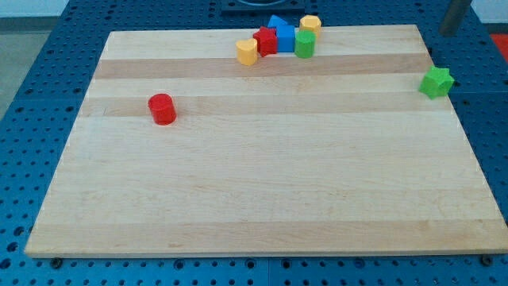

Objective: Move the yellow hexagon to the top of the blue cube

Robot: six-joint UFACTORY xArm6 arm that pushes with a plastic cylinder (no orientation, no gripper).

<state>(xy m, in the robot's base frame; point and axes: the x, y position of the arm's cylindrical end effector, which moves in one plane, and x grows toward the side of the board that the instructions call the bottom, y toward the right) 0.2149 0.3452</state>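
Observation:
The yellow hexagon (310, 24) sits at the board's top edge, just up and right of the blue cube (285, 37), with a green block (305, 44) right below it. The blue cube is in a tight cluster, with a second blue block (275, 21) behind it at the view's top. A dark rod enters at the view's top right corner. My tip (443, 32) is beyond the board's top right corner, far to the right of the cluster and touching no block.
A red block (266, 40) touches the blue cube's left side, with another yellow block (247, 52) to its lower left. A red cylinder (162, 109) stands alone at the left. A green star (436, 81) lies near the wooden board's (262, 199) right edge.

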